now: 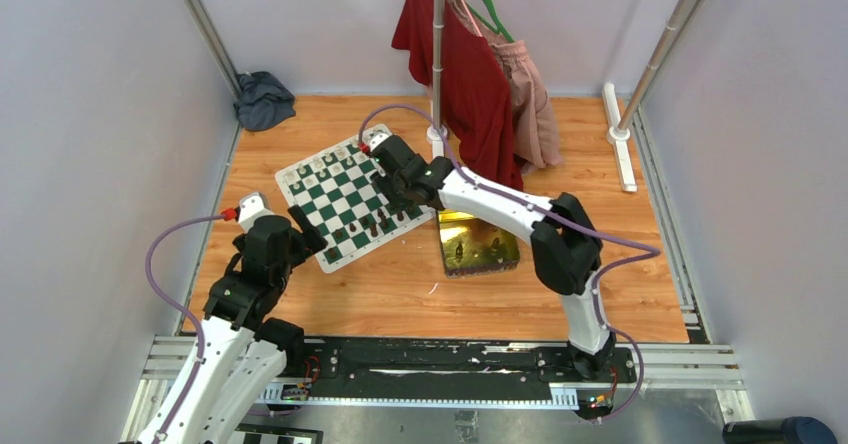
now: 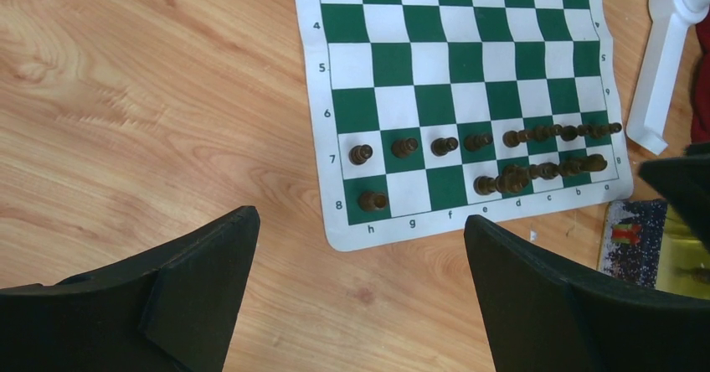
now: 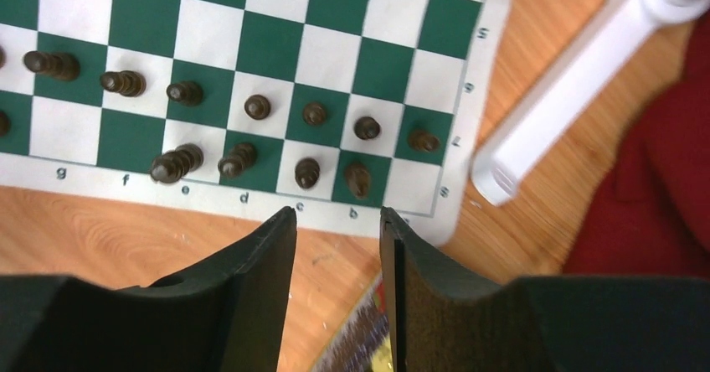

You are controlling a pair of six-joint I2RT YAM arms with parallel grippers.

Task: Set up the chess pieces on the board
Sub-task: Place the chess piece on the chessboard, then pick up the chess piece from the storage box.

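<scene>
The board (image 1: 345, 199), a green-and-white mat, lies tilted on the wooden table. Dark brown chess pieces (image 3: 251, 105) fill its row 7, and more stand in row 8, from e to b (image 3: 357, 178); another stands on h8 (image 2: 373, 200). Pale pieces (image 1: 318, 171) line the far side. My right gripper (image 3: 337, 213) hovers just off the board's near edge by files b and c, open, with nothing between its fingers. My left gripper (image 2: 360, 219) stands wide open and empty over the bare wood beside the h8 corner.
A shiny gold-green tin (image 1: 478, 244) lies right of the board, under the right arm. A clothes rack with a red garment (image 1: 470, 94) stands behind; its white foot (image 3: 569, 87) lies close to the board's a-file corner. A dark cloth (image 1: 263, 99) lies far left.
</scene>
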